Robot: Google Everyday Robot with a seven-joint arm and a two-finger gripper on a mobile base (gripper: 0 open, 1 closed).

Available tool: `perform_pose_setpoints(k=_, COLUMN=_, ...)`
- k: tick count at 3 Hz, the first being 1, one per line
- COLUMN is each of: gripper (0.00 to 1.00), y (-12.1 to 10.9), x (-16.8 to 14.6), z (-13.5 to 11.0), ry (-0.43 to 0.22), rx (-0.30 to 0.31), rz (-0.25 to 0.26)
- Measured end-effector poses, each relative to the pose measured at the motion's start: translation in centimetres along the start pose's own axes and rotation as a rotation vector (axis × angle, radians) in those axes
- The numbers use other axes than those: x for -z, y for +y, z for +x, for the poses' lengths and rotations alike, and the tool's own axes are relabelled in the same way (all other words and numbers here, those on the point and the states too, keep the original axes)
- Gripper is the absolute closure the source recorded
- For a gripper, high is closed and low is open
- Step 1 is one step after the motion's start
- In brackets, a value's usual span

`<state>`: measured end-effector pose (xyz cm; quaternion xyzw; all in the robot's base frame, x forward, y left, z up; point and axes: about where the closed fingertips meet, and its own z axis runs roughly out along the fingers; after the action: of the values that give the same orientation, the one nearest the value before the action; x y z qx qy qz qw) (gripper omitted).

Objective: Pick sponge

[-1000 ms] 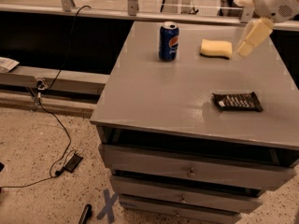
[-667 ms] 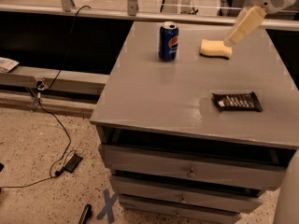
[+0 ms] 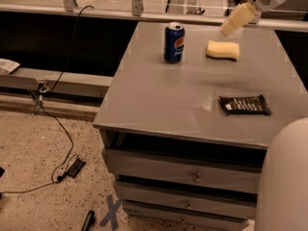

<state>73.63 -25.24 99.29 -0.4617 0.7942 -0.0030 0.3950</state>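
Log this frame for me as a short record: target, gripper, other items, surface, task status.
target: sponge, pale yellow, lying flat on the far part of the top
gripper: gripper in the air just above and behind the sponge, apparently not touching it
other items: Pepsi can upright, apart from the sponge, on its left in the view; candy bar wrapper flat, nearer the front edge
surface: grey drawer cabinet
status: sponge not yet picked

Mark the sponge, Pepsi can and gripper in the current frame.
sponge (image 3: 223,50), camera view, centre of its top face.
Pepsi can (image 3: 173,43), camera view, blue side by the logo.
gripper (image 3: 229,28), camera view, its cream lower end, just above the sponge in the picture.
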Motion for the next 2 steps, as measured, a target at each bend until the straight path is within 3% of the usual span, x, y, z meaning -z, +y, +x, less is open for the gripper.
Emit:
perform_pose_setpoints(k=1, gripper=0.00, y=0.08, x=-4.17, z=2.69, ry=0.013, rx=-0.159, rz=-0.059)
perform_pose_setpoints(k=2, gripper=0.00, y=0.09, x=-4.20, z=2.69, ry=0.013, rx=-0.159, rz=-0.059)
